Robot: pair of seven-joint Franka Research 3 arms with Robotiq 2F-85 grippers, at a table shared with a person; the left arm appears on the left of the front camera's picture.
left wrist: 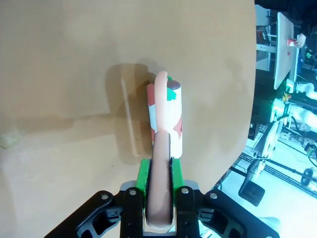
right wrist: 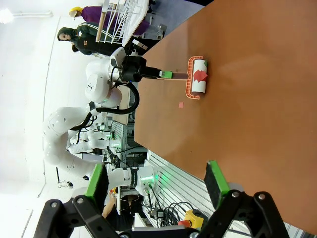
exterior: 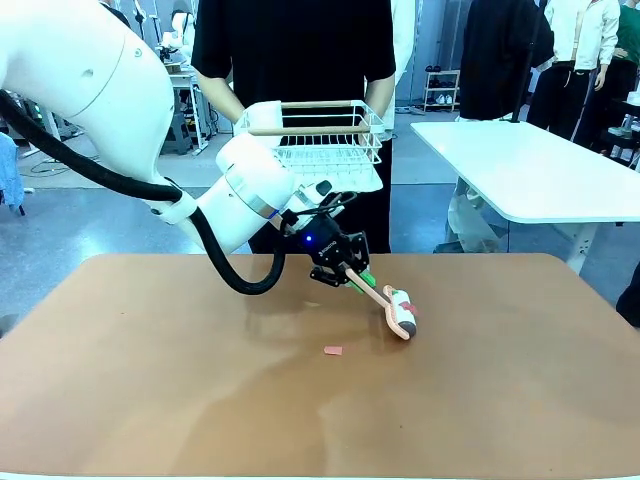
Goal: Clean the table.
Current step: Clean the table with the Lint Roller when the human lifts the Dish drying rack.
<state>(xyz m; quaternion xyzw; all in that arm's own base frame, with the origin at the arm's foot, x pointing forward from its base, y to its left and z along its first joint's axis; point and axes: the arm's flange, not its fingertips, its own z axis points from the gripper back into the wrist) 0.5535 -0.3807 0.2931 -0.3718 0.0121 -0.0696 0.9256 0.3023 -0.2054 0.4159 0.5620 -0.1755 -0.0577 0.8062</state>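
Observation:
A lint roller with a peach handle and a white roll lies with its roll on the reddish-brown table, right of the middle. Red and green scraps stick to the roll. My left gripper is shut on the roller's handle, whose end sits between the green pads. A small pink scrap lies on the table just in front of the roller. My right gripper stands open beyond the table's edge, nothing between its fingers; the roller and the left gripper show farther off.
A person stands at the far side holding a white wire rack above the table's far edge. A white-topped table stands at the back right. A faint pale scrap lies on the tabletop away from the roller.

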